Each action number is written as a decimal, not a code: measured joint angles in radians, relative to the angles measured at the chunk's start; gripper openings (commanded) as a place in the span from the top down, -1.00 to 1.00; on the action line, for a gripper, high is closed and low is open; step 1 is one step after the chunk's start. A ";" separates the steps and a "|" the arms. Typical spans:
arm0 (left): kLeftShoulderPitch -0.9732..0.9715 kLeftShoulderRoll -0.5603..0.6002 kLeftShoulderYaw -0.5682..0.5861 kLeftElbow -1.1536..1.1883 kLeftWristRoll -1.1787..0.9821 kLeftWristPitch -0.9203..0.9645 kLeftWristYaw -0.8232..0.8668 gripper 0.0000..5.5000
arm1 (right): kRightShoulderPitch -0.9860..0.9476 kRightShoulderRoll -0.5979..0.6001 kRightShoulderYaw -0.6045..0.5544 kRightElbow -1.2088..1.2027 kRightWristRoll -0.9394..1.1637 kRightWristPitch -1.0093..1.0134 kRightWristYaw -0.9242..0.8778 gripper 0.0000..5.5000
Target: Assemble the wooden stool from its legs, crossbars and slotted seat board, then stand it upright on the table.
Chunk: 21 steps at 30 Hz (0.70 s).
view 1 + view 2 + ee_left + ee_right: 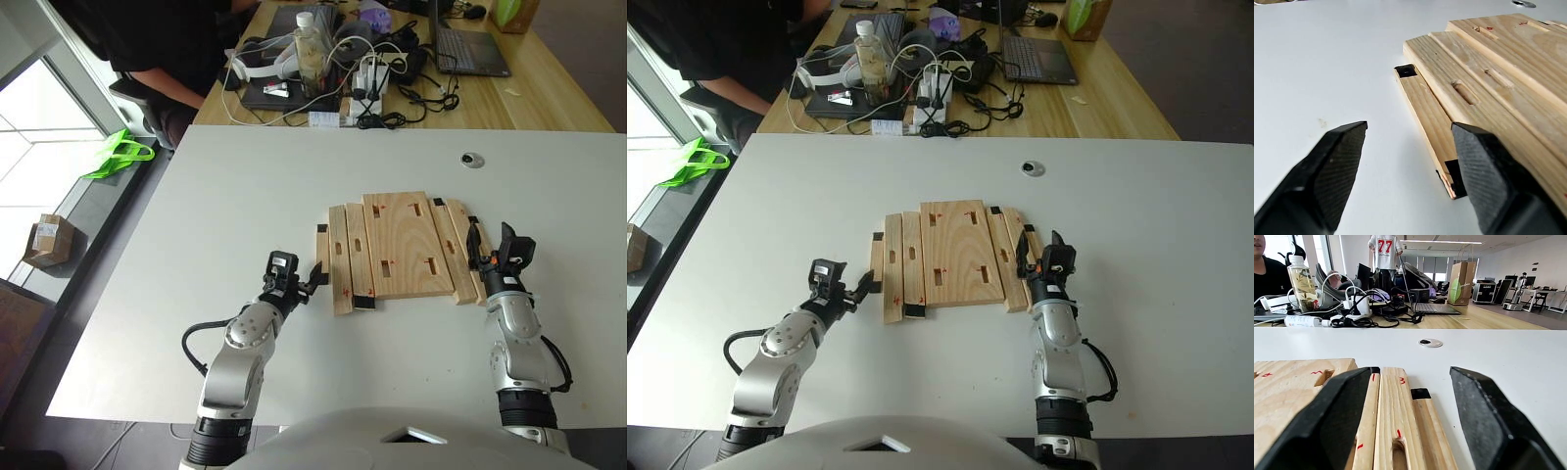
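Observation:
The stool parts lie flat, side by side, on the white table (pixel 235 196). The slotted seat board (pixel 407 245) is in the middle, with slotted legs (pixel 351 257) and a thin crossbar (pixel 321 253) to its left. More bars (pixel 458 253) lie to its right. My left gripper (pixel 313 282) is open, low over the table, at the near end of the thin crossbar (pixel 1422 105). My right gripper (pixel 492 243) is open too, its fingers either side of the rightmost slotted leg (pixel 1393 416) and thin bar (pixel 1430 426).
A cable grommet (pixel 473 159) sits in the table behind the parts. Beyond the far edge stands a wooden desk with a bottle (pixel 310 49), cables and a laptop (pixel 470 44). A green bag (pixel 120 152) lies on the window ledge to the left.

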State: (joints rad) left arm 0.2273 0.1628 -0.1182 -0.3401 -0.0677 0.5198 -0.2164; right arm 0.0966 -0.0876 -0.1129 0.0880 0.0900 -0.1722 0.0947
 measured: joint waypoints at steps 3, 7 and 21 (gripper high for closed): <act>0.004 0.022 -0.014 0.002 0.013 0.018 -0.005 -0.17 | 0.000 -0.002 0.000 0.000 0.000 0.000 0.000 -0.09; 0.005 0.043 -0.021 0.004 0.028 0.023 -0.005 -0.17 | 0.000 -0.004 -0.007 0.006 0.000 0.000 0.000 -0.09; -0.034 0.068 0.055 0.019 0.034 0.001 0.004 -0.17 | -0.003 -0.010 -0.012 0.024 -0.007 -0.003 -0.001 -0.09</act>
State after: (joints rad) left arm 0.1929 0.2311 -0.0634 -0.3213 -0.0338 0.5203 -0.2120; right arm 0.0934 -0.0980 -0.1251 0.1124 0.0825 -0.1755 0.0938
